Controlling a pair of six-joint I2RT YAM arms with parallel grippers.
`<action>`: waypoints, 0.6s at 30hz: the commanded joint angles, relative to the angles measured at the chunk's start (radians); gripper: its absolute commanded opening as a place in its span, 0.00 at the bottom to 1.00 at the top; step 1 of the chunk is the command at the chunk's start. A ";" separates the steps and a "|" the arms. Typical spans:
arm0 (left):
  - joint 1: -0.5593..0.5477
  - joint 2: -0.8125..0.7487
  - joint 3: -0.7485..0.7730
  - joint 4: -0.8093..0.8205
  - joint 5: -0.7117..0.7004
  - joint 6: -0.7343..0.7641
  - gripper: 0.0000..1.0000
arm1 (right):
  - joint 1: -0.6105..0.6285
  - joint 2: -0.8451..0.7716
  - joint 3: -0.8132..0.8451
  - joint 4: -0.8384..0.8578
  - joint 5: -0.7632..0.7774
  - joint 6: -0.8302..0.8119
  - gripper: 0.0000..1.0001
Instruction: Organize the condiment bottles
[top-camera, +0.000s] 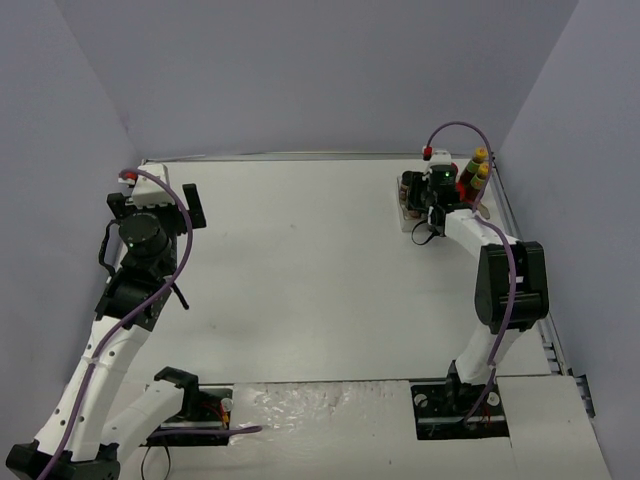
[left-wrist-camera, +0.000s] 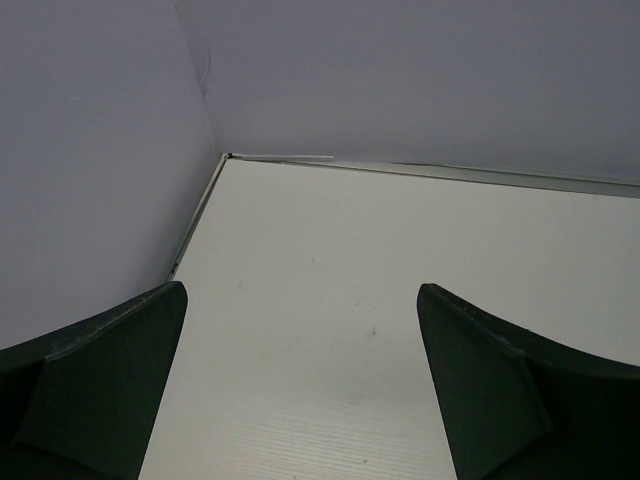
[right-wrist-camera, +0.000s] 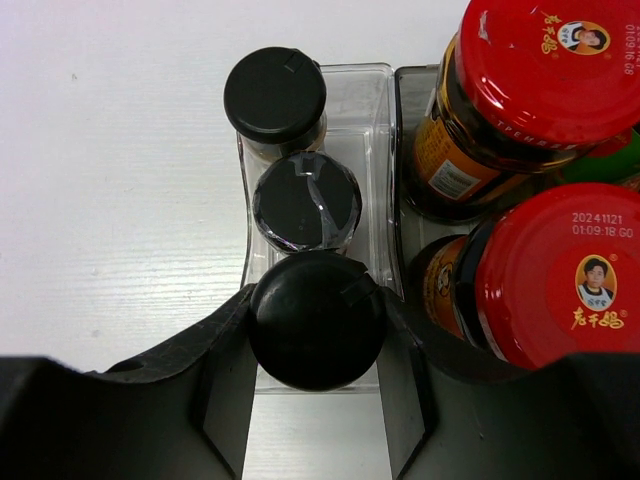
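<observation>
Lavender walls close in a white desk (top-camera: 300, 280). At the upper right of the overhead view sits a three-compartment tray (right-wrist-camera: 372, 140). The right end effector (right-wrist-camera: 316, 300) hangs over it, jaws clamped on the nearest black-capped jar (right-wrist-camera: 316, 335) at the lower end of the clear compartment. Above it in the wrist view stand the middle jar (right-wrist-camera: 306, 202), its cap under wrinkled shiny film, and the far jar (right-wrist-camera: 275, 95).

Across the divider, in the grey compartment, are the upper red-lidded jar (right-wrist-camera: 555, 60) and the lower red-lidded jar (right-wrist-camera: 560, 270). One finger stands between the held jar and the lower one. Both lids carry yellow Chinese characters and a small portrait. The lower lid reads "20241121" and "01:09:18 GO".

Two yellow-capped sauce bottles (top-camera: 480, 158) stand at the tray's right side in the overhead view.

The left end effector (left-wrist-camera: 300, 320) is far off at the left, jaws spread wide over the desk near its upper-left corner, holding nothing.
</observation>
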 joint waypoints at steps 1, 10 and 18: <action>0.004 0.002 0.019 0.067 -0.007 0.022 0.97 | -0.005 0.005 -0.011 0.113 -0.012 0.009 0.17; 0.004 -0.002 0.016 0.069 -0.003 0.022 0.97 | 0.002 -0.017 -0.027 0.096 -0.011 -0.003 0.46; 0.004 -0.007 0.013 0.071 -0.003 0.025 0.97 | 0.010 -0.074 -0.026 0.047 0.008 -0.016 0.85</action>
